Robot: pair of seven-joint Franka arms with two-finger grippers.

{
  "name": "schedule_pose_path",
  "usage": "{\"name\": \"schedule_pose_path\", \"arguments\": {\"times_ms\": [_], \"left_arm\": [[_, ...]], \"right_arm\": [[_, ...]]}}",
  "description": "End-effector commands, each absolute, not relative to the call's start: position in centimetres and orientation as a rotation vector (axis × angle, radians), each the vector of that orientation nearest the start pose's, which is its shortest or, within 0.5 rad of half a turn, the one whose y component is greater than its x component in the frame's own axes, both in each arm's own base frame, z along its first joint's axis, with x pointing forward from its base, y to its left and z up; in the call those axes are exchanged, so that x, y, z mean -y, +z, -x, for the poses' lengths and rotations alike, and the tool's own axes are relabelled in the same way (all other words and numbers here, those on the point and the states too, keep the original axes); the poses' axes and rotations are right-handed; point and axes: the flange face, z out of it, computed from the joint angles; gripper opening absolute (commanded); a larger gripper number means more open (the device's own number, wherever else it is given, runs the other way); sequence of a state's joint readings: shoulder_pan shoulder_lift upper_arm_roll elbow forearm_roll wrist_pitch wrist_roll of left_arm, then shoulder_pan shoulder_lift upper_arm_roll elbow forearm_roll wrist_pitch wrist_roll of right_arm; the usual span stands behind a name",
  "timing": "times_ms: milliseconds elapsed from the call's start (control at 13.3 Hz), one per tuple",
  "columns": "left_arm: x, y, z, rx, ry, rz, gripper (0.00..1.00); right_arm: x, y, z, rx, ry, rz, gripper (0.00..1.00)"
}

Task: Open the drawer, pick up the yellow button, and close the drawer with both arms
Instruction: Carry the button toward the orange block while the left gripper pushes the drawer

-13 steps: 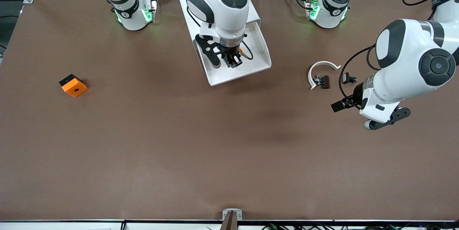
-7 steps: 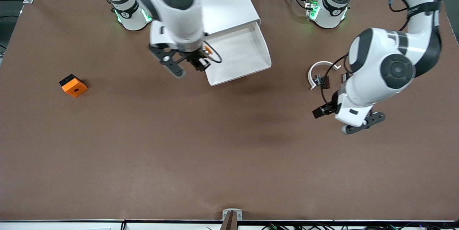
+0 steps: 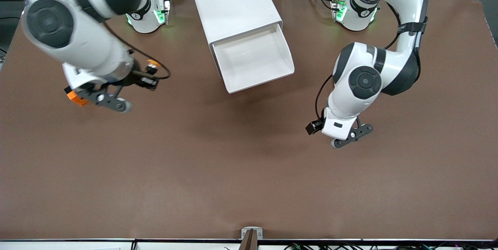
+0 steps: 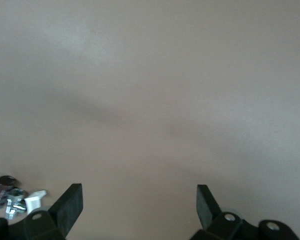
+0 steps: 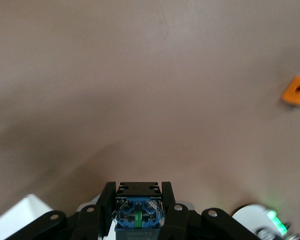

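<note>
My right gripper (image 3: 149, 78) is shut on the button (image 3: 153, 63), whose orange cap shows at its tip. It hangs over bare table between the open drawer (image 3: 253, 61) and the orange block. In the right wrist view the button's blue base and black middle (image 5: 138, 212) sit clamped between the fingers of the right gripper (image 5: 138, 192). My left gripper (image 3: 312, 127) is open and empty over the table, nearer the front camera than the drawer, toward the left arm's end. It is also open in the left wrist view (image 4: 138, 200).
The white cabinet (image 3: 233, 4) stands between the two bases with its drawer pulled out. The orange block with a hole (image 3: 74, 99) lies partly under the right arm and shows in the right wrist view (image 5: 297, 91). Small clips and a white piece (image 4: 12, 197) lie beside the left gripper.
The right arm has swung from over the drawer toward its own end of the table with the button. The left arm has moved toward the table's middle and covers the white ring and clips.
</note>
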State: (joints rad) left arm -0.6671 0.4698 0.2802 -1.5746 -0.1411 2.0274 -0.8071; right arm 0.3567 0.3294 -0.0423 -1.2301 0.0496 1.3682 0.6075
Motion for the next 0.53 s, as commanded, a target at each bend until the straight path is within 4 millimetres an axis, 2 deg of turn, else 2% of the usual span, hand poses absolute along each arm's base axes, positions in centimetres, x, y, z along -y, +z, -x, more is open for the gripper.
{"name": "schedule_pose_path", "arguments": {"times_ms": [0,151,301,452], "left_arm": [[31.0,37.1,-61.4,0.753,-0.037,3.063,1.0],[31.8,36.7,-61.3,0.796,-0.032,3.079,1.0],[32.6,36.2,-61.2,0.821,0.0,3.101,1.0],[32.9,36.0,-61.0,0.852,0.037,3.118,1.0]], "right_arm": [[-13.3,56.0,-61.7,-0.187,0.271,3.157,0.28],[-8.2,54.0,-63.4,-0.024,0.21,3.16,0.28],[-3.6,51.3,-64.3,0.063,0.186,3.157,0.3],[-0.9,48.6,-64.5,0.104,0.168,3.154,0.3]]}}
